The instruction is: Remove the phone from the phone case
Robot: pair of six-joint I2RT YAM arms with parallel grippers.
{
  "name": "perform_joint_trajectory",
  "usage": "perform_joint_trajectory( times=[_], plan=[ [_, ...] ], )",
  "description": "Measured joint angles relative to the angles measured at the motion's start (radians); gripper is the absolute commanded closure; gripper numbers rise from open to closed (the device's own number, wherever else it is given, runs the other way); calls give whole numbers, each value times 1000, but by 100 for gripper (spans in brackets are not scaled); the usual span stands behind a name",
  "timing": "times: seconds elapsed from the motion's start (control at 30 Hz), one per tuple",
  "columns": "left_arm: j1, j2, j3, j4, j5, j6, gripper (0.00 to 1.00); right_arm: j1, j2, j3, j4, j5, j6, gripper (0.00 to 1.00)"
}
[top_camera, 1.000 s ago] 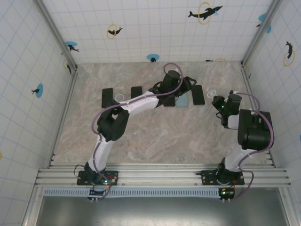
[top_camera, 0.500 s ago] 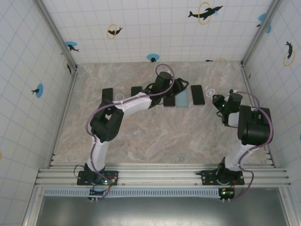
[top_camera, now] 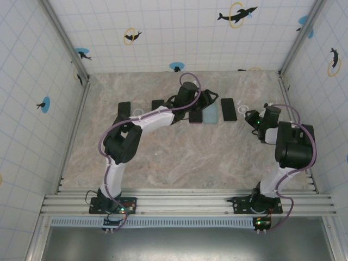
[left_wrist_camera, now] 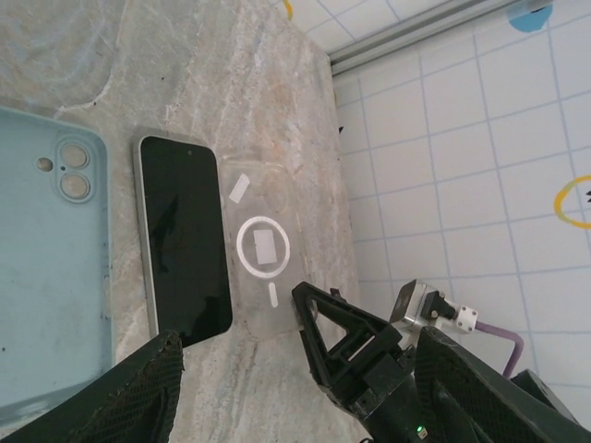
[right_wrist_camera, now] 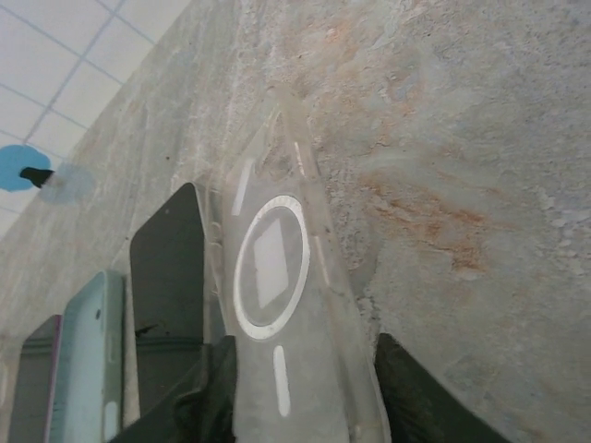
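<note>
Your right gripper (right_wrist_camera: pixel 303 369) has its fingers (right_wrist_camera: pixel 214 397) part open at the right edge of the clear case (right_wrist_camera: pixel 277 277), close to its near end. You can't tell whether they touch it. The case is empty and lies ring mark up on the table (top_camera: pixel 163 157), not far from the right wall (top_camera: pixel 321 81).

The phone (right_wrist_camera: pixel 166 268) is out of the case. It lies flat, screen up, right alongside the case's left edge, touching or nearly so; you can't tell whether the edges overlap. That leaves very little room on that side of the case.

Left of the phone lies a blue case (left_wrist_camera: pixel 46 249), also empty, its camera holes showing. Past it is a dark phone (top_camera: pixel 194 117), partly under your left arm (top_camera: pixel 157 117), which stretches across the table to this far row. Two more dark slabs (top_camera: pixel 124 111) lie well apart to the left.

Your left gripper (left_wrist_camera: pixel 300 337) hangs above the blue case and the phone with its jaws spread wide and nothing between them. From its camera you can see your right gripper at the right edge of the clear case
</note>
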Motion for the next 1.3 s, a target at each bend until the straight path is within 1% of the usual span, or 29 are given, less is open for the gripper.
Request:
perform_joint_trajectory(
  times=[0.13,0.2,0.23,0.3,0.5,0.57,0.6,0.67,0.7,0.73,0.8,0.93,0.97,1.03,1.13,1.17,1.27,1.3],
  plan=[
    [16,-32,-31,-2,28,35,30,3,-40,41,-77,21,-75,42],
    [21,-46,-41,-2,36,50,28,6,-65,55,-86,26,-97,40],
    [29,-54,-48,-3,43,75,25,8,-82,64,-103,28,-117,39],
    [42,-87,-84,-20,58,125,24,13,-121,69,-141,24,-149,38],
    [132,-195,-219,-51,103,243,22,27,-211,80,-241,-39,-212,37],
    [171,-240,-272,-66,107,299,18,38,-246,71,-261,-60,-237,35],
    [187,-264,-298,-71,106,327,17,46,-270,59,-263,-74,-251,31],
    [222,-330,-372,-78,106,393,15,69,-322,28,-267,-104,-287,17],
    [237,-361,-405,-82,107,421,14,82,-344,13,-266,-117,-300,3],
    [255,-400,-447,-83,109,454,14,100,-369,-8,-266,-131,-319,1],
    [286,-464,-509,-99,109,522,12,132,-418,-56,-256,-153,-362,1],
    [365,-589,-636,-124,86,673,5,175,-507,-174,-220,-169,-407,1],
    [388,-624,-682,-122,69,708,2,180,-524,-201,-212,-157,-418,1],
    [428,-689,-776,-117,31,756,2,191,-557,-259,-197,-102,-430,1],
    [499,-789,-950,-77,-40,813,3,202,-599,-367,-128,45,-411,1],
    [524,-816,-1010,-59,-66,828,2,202,-607,-409,-97,115,-392,1],
    [600,-855,-1158,11,-121,848,2,201,-606,-488,-46,275,-357,1],
    [620,-857,-1192,35,-136,855,2,201,-602,-504,-27,312,-354,1]
  ],
)
